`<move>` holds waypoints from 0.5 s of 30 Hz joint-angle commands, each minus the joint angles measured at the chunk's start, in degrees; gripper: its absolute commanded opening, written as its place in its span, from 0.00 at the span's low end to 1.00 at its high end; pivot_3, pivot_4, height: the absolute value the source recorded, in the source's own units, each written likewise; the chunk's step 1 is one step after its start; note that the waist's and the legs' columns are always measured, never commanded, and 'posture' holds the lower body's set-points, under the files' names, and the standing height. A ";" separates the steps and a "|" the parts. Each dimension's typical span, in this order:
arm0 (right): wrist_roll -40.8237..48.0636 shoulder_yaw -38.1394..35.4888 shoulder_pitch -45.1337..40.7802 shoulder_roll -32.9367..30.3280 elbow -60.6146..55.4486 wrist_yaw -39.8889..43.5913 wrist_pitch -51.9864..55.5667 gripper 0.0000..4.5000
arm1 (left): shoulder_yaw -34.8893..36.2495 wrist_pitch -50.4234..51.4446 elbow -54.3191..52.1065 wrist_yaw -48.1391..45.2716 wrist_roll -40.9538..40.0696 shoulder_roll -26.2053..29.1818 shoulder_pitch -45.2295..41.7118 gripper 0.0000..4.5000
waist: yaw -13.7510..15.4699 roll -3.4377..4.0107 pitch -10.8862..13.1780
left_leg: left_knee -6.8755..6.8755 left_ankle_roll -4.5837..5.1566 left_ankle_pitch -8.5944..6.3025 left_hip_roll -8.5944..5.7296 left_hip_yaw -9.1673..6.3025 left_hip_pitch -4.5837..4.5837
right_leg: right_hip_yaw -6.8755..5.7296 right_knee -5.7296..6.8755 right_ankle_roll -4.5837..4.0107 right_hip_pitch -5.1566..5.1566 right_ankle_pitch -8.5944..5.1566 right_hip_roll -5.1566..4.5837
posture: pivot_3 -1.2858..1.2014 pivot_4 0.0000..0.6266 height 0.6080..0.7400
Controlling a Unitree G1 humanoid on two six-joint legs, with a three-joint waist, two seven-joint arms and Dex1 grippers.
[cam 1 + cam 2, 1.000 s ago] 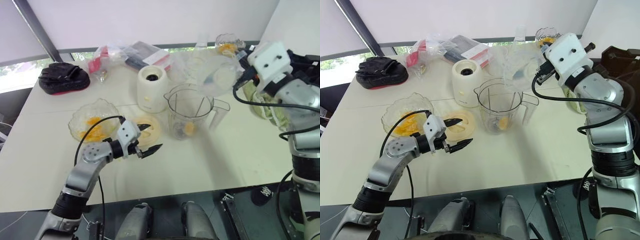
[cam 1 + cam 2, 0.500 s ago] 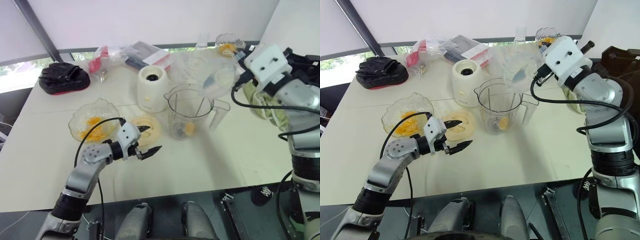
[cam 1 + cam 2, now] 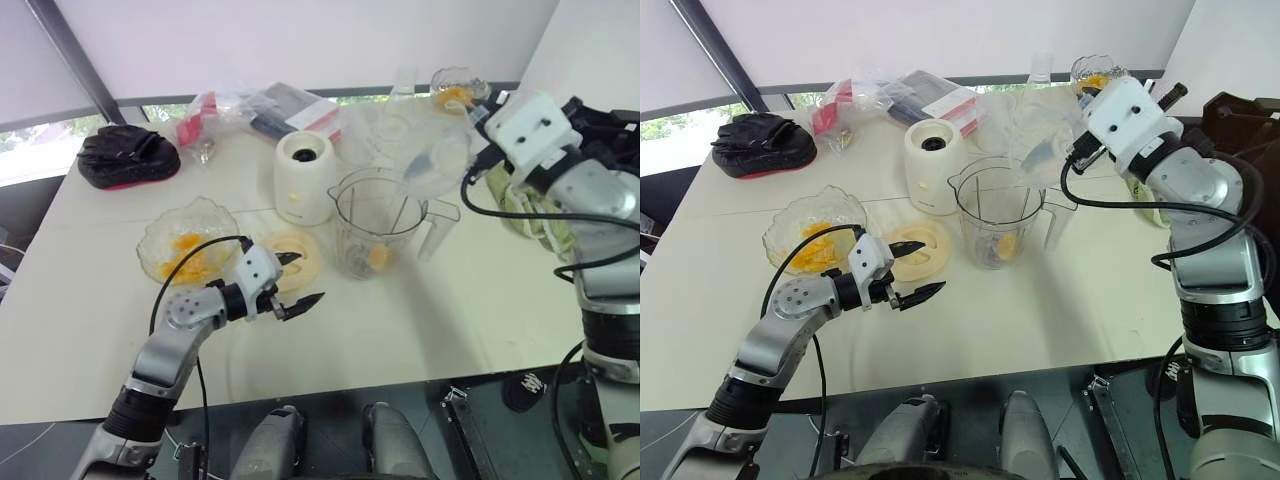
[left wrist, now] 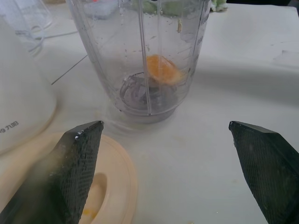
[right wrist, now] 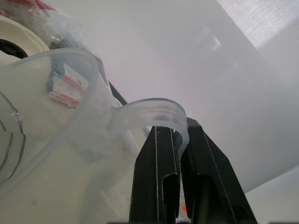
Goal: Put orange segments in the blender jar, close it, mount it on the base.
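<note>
Cluttered cream surface: the left gripper hovers low over it, fingers spread wide and empty, almost where it was a second ago. Directly ahead of it stands the blender jar, upright and uncovered, with one orange segment at the bottom. The cream lid lies just beneath one finger. The right gripper, clamped on the handle of a tilted clear jug, has stayed in place.

Blender jar stands right of base, lid before base.
</note>
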 commanded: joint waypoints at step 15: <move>-3.91 -1.64 0.25 -1.80 -0.63 -0.77 -5.52 0.00 | -0.13 -1.10 -1.38 -0.52 0.03 0.37 -0.72 1.00 | 0.00 0.00 0.00 | 0.00 -0.01 0.00 0.00 0.01 0.00 | 0.00 0.01 0.00 0.00 0.00 0.00 | 0.52 0.24 1.00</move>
